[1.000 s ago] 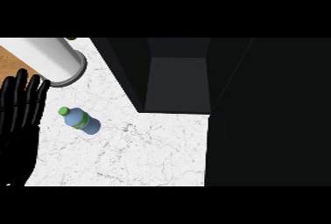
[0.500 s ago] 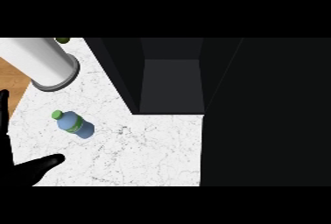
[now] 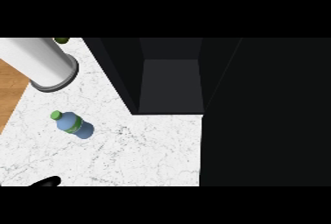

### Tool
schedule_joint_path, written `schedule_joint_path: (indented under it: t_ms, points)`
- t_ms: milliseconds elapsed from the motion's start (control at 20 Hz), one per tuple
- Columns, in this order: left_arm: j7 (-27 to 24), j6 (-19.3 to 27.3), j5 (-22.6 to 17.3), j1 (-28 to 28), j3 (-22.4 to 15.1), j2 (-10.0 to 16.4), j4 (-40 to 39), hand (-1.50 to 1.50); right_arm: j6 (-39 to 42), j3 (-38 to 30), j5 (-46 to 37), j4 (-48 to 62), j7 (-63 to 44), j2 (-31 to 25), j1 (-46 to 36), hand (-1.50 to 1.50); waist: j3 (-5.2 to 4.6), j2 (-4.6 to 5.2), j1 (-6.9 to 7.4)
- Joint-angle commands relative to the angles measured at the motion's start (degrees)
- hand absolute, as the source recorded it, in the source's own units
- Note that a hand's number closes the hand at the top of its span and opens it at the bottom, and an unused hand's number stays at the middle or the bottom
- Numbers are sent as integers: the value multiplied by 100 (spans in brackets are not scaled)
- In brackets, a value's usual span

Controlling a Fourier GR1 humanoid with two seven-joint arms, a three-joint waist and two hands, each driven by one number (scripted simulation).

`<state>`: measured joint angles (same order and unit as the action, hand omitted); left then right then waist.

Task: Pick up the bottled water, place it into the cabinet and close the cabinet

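The bottled water (image 3: 72,124) is a small blue bottle with a green cap and a green band. It stands upright on the white marble counter (image 3: 129,153), left of the cabinet. The dark cabinet (image 3: 171,83) stands open, its inside showing as a grey recess. Its dark door (image 3: 265,113) fills the right of the view. Only a black tip of my left hand (image 3: 47,182) shows at the lower left edge, well below the bottle and not touching it. My right hand is out of view.
A tall white cylinder with a grey rim (image 3: 45,63) stands at the upper left, above the bottle. A small green object (image 3: 61,40) peeks out behind it. Wooden floor (image 3: 9,92) shows past the counter's left edge.
My left hand, raised beside the bottle a second ago, has dropped to the lower left edge, where only its tip remains. The bottle still stands on the counter.
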<state>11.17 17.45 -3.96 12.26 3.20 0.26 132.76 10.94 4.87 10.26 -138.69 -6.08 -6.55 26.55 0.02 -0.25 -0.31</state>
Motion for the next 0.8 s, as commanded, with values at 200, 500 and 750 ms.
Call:
schedule_joint_path:
  t_ms: [200, 500, 750]
  points:
    - [47, 308, 131, 772, -513, -25, 660, -150, 131, 73, 180, -1209, -358, 43, 854, -150, -4, -1, 4]
    - [173, 297, 333, 773, -588, -25, 672, -150, 511, -269, 596, -984, 153, -23, 1230, -150, -2, 2, -16]
    - [-66, 429, 222, 549, -589, -23, 114, -150, 290, 0, 314, -1159, -162, 68, 1046, -150, -5, 17, -3]
